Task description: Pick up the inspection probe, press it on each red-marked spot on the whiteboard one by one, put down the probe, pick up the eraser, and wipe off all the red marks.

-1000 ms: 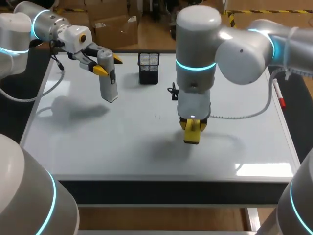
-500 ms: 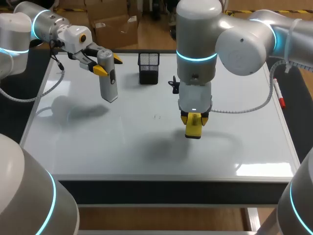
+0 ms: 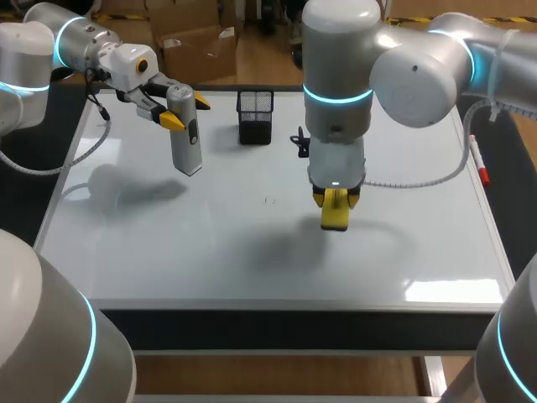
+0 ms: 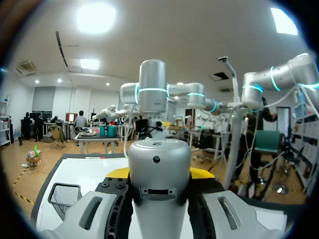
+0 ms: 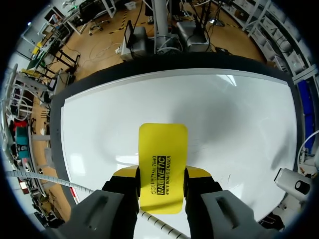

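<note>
- A yellow rectangular eraser (image 5: 163,164) is printed in black.
- A silver-grey cylindrical probe (image 3: 185,134) is seen.
- A black grid-mesh wire basket (image 3: 255,116) is seen.

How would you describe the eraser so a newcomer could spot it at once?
Start at the whiteboard and find the right gripper over its middle. The eraser is the flat block clamped between its fingers. Its broad yellow face with black print sets it apart from the grey probe in the left gripper and the black mesh basket.

Black printed lettering, three lines, running lengthwise on the yellow eraser (image 5: 163,149)
</note>
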`<state>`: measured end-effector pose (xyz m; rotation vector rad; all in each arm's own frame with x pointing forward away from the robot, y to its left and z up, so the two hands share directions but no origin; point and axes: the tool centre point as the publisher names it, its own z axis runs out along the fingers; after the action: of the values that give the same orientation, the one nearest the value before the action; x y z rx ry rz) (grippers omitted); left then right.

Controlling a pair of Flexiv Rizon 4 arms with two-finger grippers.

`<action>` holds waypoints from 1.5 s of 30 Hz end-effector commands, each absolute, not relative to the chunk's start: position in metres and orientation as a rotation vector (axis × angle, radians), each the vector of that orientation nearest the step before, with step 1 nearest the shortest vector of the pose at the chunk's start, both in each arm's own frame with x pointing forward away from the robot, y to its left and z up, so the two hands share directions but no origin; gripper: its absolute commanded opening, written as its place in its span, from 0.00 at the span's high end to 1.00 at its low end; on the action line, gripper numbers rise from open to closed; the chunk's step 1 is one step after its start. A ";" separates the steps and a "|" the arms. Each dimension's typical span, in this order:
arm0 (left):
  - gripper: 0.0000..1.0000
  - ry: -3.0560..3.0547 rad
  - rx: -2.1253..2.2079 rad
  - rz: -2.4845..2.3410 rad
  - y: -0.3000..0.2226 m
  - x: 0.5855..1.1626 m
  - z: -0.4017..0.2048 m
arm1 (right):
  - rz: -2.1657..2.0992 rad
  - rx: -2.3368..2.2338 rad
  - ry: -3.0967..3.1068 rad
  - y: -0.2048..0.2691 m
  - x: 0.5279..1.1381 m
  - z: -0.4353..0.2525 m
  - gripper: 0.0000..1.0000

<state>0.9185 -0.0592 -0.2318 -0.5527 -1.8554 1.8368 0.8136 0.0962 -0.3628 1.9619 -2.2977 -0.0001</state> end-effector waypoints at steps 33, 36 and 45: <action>1.00 -1.857 -0.554 1.832 -0.059 0.919 -0.230 | -0.146 2.097 -2.165 0.091 0.996 -0.387 1.00; 1.00 -1.857 -0.554 1.832 -0.059 0.919 -0.230 | -0.156 2.095 -2.158 0.090 1.004 -0.391 1.00; 1.00 -1.857 -0.554 1.832 -0.059 0.919 -0.230 | -0.182 2.086 -2.146 0.088 1.024 -0.401 1.00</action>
<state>0.9185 -0.0592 -0.2318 -0.5528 -1.8554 1.8367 1.0135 0.0868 -0.3965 2.1108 -2.1731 -0.1425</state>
